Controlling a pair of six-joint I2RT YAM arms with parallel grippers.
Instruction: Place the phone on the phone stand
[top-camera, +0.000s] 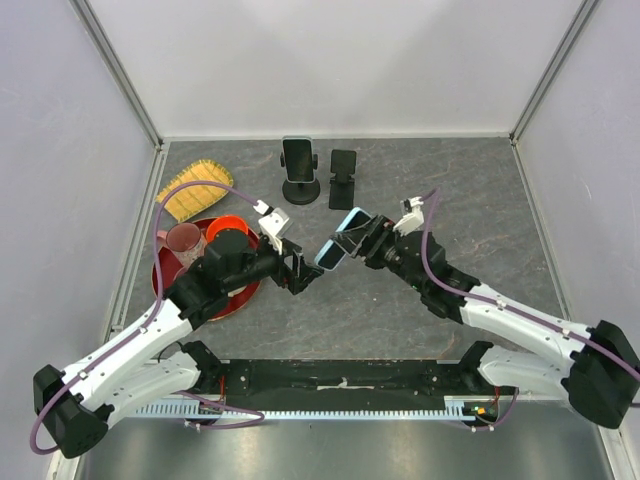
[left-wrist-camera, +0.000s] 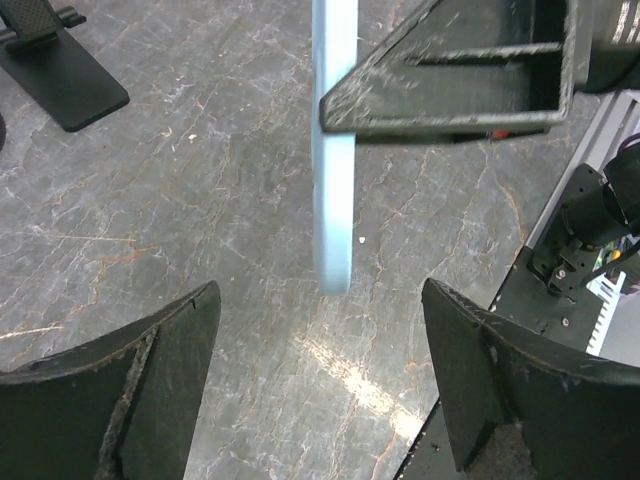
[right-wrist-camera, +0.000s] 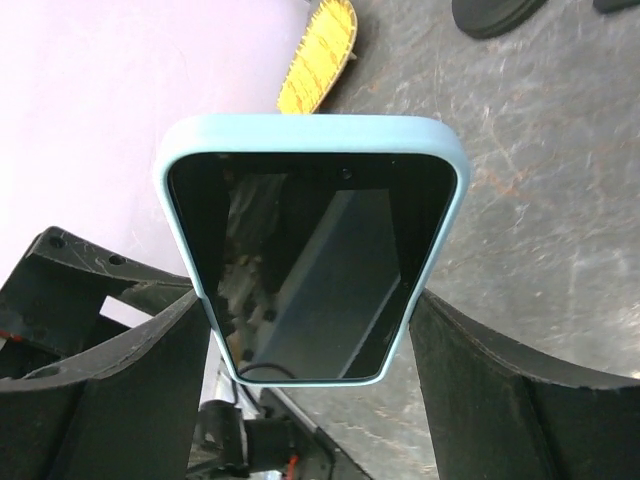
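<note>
Our right gripper (top-camera: 365, 240) clamps the light-blue-cased phone (top-camera: 340, 245) in mid-air, while our left gripper (top-camera: 306, 274) gapes empty just short of its lower end. We should carry it steadily to the empty black folding stand (top-camera: 342, 178), seating its bottom edge first.

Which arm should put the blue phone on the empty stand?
Right. The right gripper grips the phone, and the empty stand is just beyond it. The left gripper is open, holding nothing.
</note>
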